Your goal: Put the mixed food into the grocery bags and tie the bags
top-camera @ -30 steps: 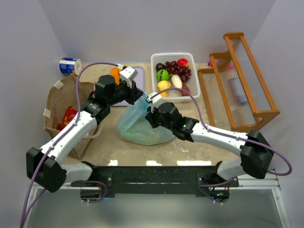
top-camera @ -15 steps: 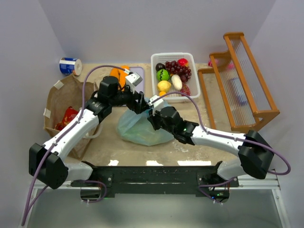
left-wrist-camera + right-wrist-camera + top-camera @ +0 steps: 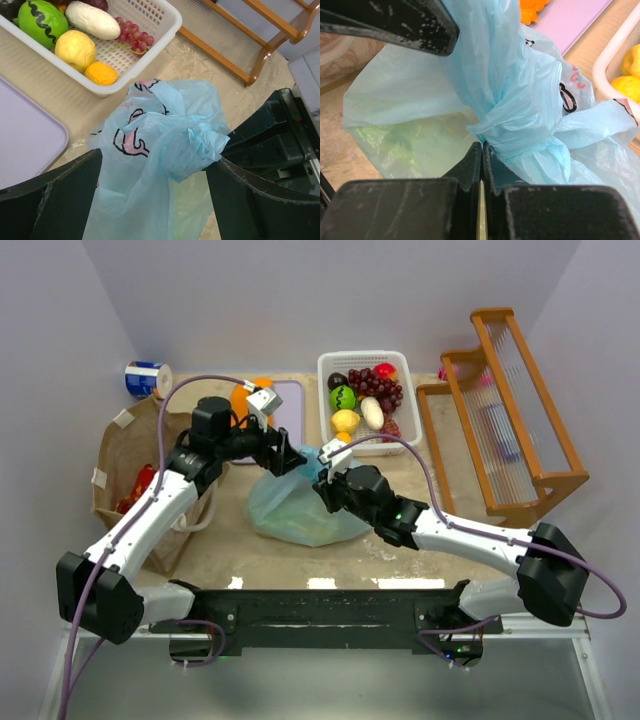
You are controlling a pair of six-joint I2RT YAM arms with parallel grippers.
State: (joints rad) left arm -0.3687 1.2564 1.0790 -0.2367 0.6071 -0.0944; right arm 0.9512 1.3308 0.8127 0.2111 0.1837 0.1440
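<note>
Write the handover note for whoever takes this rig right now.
Grippers: left gripper open, fingers either side of the light-blue plastic bag with pink prints; right gripper shut at its knot, seemingly pinching film.
Done: green leafy piece inside that bag, top bunched into a knot.
Left: toy fruit sits in the white slotted basket; brown paper bag, red packet inside, lies open, untied.

No word or number can be read: the pink-and-black prints on the light-blue bag [image 3: 160, 150] are cartoons, and the far-left roll's [image 3: 148, 378] blue-and-white wrap is too small.
</note>
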